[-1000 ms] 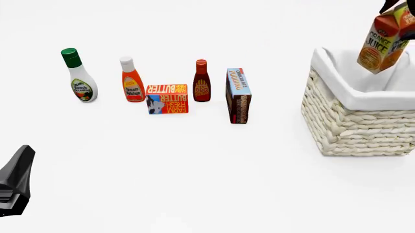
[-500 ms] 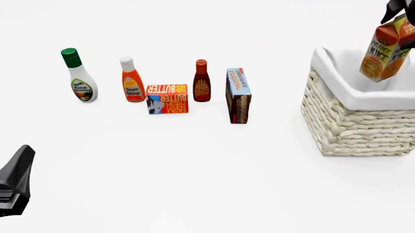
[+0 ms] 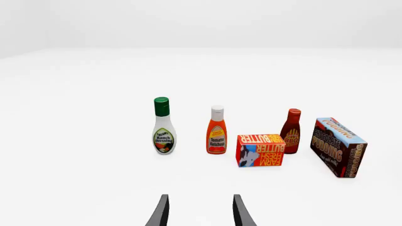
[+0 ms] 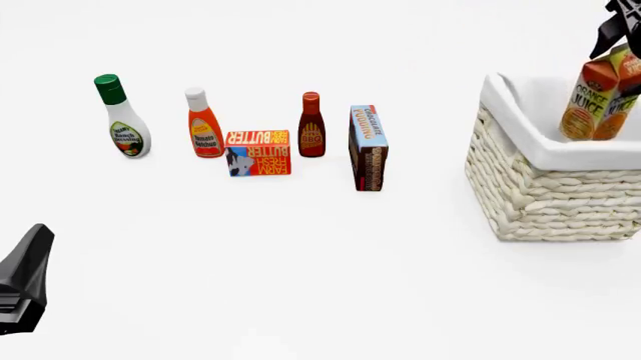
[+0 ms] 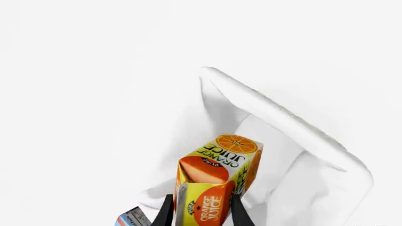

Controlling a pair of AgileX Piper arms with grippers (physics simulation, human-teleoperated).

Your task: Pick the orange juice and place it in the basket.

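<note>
The orange juice carton (image 4: 599, 101) hangs nearly upright in the mouth of the cream wicker basket (image 4: 549, 202), its lower end down among the white liner. My right gripper (image 4: 621, 46) is shut on the carton's upper part at the far right edge. In the right wrist view the fingers (image 5: 167, 211) clamp the carton (image 5: 217, 181) above the liner rim (image 5: 276, 117). My left gripper (image 4: 25, 277) rests low at the near left, far from the basket. It is open and empty in the left wrist view (image 3: 199, 216).
A row of groceries stands left of the basket: ranch dressing bottle (image 4: 122, 120), tomato ketchup bottle (image 4: 203, 127), flat butter box (image 4: 258, 154), BBQ sauce bottle (image 4: 311, 127) and chocolate pudding box (image 4: 368, 146). The basket runs off the right edge of the front view.
My right gripper has carried the orange juice down and a little right into the basket's mouth, and the carton has turned from tilted to nearly upright. The left arm has not moved.
</note>
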